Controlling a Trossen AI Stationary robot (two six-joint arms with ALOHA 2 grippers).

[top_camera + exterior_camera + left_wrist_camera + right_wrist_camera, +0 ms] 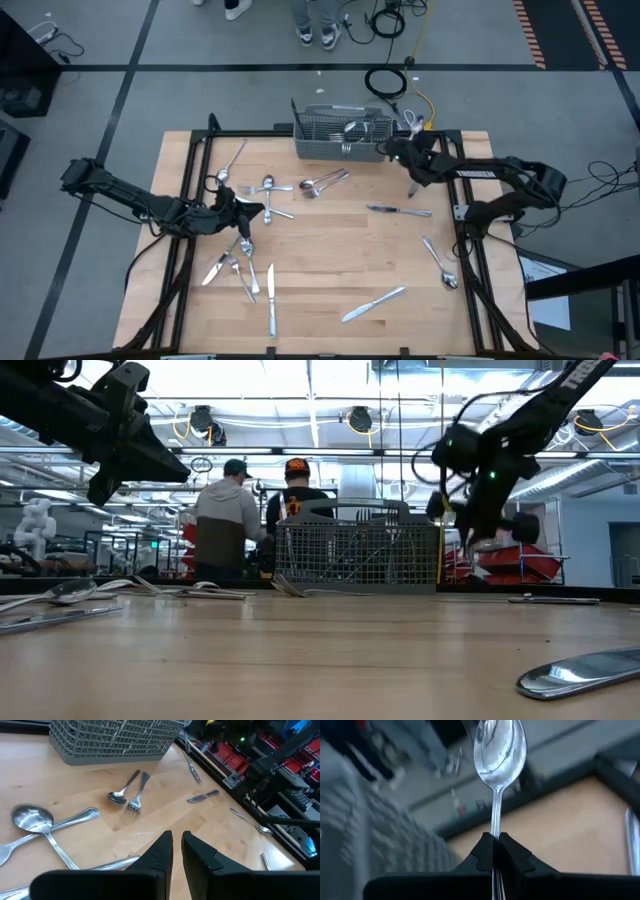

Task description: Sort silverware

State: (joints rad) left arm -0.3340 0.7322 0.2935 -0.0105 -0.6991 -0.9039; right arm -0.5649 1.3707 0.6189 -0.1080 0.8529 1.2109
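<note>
At upper right of the high view the right gripper (496, 840) is clamped on a spoon (499, 750) beside the basket (340, 135), while the left gripper (176, 845), fingers slightly apart and empty, hovers over scattered silverware (245, 265) at centre left.

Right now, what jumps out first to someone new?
The right gripper, shut on a spoon, held up beside the wire basket at the table's far edge. Forks, spoons and knives lie scattered over the wooden table; the left gripper hovers among those on the left.
</note>
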